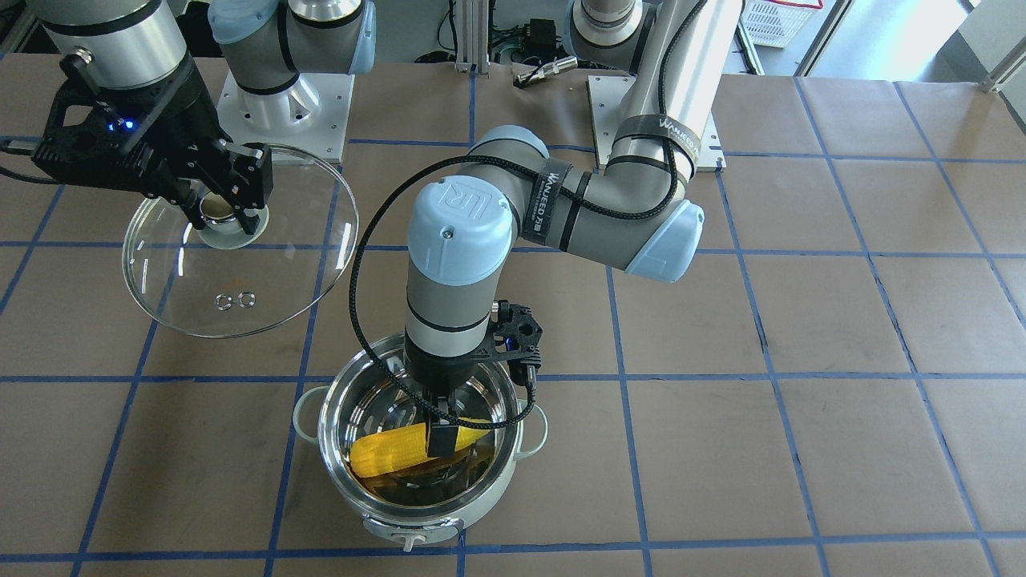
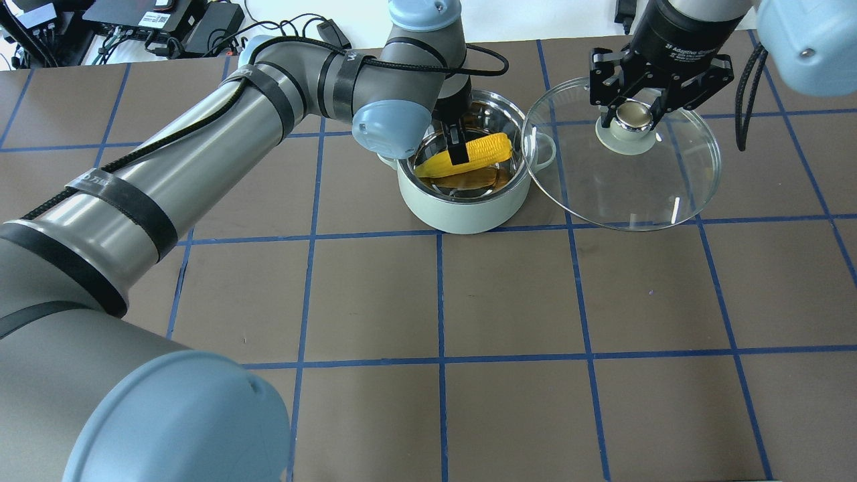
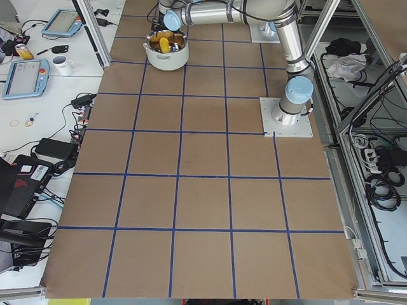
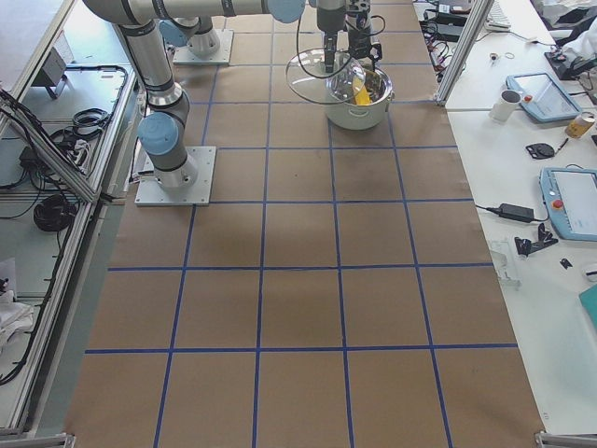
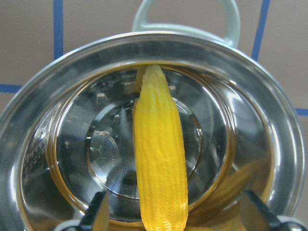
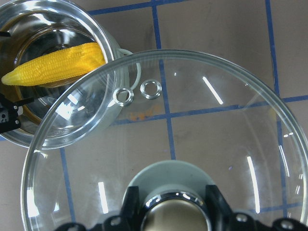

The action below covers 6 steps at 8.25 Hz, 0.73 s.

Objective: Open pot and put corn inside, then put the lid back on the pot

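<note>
The corn is seen lying inside the uncovered pot, between the spread jaws of the left gripper and clear of both fingers. The lid is held beside the pot, its knob pinched between the jaws of the right gripper.

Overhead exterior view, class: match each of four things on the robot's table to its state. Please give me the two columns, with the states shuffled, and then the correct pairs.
Things
1. pot
2. corn
3. lid
4. left gripper

States
A. held by its knob in the right gripper, beside the pot
B. open, with one finger on either side of the ear
C. uncovered, with its steel inside showing
D. lying inside the pot

Pairs: 1-C, 2-D, 3-A, 4-B
</note>
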{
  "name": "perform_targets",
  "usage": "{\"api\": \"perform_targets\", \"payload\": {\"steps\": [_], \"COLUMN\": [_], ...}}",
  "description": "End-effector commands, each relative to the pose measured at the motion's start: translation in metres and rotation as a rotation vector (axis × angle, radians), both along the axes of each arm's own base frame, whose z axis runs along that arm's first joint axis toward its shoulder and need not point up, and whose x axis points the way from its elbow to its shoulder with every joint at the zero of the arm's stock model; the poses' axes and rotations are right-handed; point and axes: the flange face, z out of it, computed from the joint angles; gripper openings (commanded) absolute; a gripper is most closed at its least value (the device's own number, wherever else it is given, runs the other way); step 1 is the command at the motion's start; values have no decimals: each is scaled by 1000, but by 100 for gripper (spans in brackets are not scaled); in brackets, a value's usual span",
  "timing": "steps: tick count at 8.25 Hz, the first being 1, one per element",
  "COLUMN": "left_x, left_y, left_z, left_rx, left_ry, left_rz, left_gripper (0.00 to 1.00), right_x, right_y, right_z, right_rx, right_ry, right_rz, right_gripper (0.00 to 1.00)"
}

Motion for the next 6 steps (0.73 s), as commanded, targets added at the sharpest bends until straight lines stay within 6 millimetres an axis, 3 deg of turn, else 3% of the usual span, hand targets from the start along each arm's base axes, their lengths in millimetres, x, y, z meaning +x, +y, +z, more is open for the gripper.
{"api": "perform_targets", "payload": {"steps": [1,3,6], "left_x": [19,59,185], "left_y": [6,6,-10], "left_z": [53,96,135], "left_rx": [-72,-111,-71], "left_ry": [9,0,-67], "left_rz": [-56,-66,-90], "left_gripper": [99,100,100], "right_x": [0,0,1], "right_y": [0,0,-8], "right_z": [0,0,2], "right_rx": [-1,-1,-16], "right_ry": [0,0,-1], "right_rz": [2,-1,-9], "right_gripper": [29,29,29]}}
